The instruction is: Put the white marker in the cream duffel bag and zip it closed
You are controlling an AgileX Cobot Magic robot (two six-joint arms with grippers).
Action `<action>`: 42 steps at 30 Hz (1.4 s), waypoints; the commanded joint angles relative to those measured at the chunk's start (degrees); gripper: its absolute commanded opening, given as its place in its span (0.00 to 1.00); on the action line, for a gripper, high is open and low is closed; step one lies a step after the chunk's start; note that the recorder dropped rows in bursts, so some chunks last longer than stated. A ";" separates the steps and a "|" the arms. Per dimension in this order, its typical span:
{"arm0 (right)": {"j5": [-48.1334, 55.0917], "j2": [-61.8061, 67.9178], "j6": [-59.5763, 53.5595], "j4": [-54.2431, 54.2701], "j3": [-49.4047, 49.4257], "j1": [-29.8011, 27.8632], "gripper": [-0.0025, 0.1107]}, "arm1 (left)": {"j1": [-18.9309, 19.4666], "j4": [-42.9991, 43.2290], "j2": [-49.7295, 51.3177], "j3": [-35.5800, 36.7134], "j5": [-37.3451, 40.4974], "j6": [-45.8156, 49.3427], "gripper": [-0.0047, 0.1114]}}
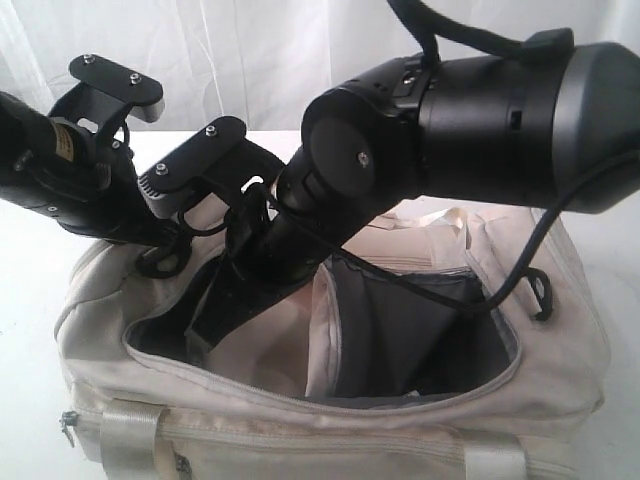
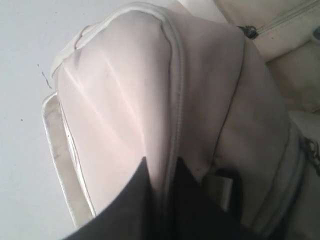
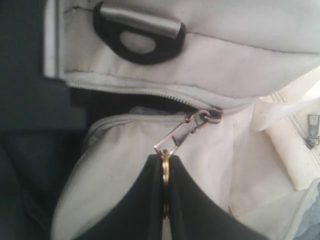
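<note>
As the cream duffel bag (image 1: pixel 300 435) gapes, we judge zipping is in hand: right claw (image 3: pixel 164 160) grips the zipper ring (image 3: pixel 165 175), left claw (image 2: pixel 162 167) pinches the bag's end seam (image 2: pixel 176 100); white marker unseen. Next: a steady pull across the bag.

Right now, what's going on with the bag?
The right gripper is shut on the ring of the zipper pull of the bag. The left gripper pinches a fabric seam at the bag's end. The bag is wide open, zip not yet run. The marker is not in view.
</note>
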 commanded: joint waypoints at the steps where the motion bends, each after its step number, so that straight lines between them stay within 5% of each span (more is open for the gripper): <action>1: 1.03 -2.11 -1.99 3.58 0.03 -0.11 0.02 | -0.11 -0.42 -0.23 1.55 -5.32 -0.44 0.04; 18: 2.52 -4.71 -1.91 6.14 0.03 7.74 0.02 | -0.11 -0.42 -0.14 1.55 -5.83 -0.55 0.04; 38: 4.51 -4.71 -0.57 -0.50 0.03 7.87 0.02 | -0.11 -0.42 -0.14 1.32 -5.36 -0.55 0.04; 42: 4.40 -4.71 0.73 -2.78 0.03 7.63 0.02 | -0.11 -0.42 -0.25 1.32 -5.61 -0.55 0.20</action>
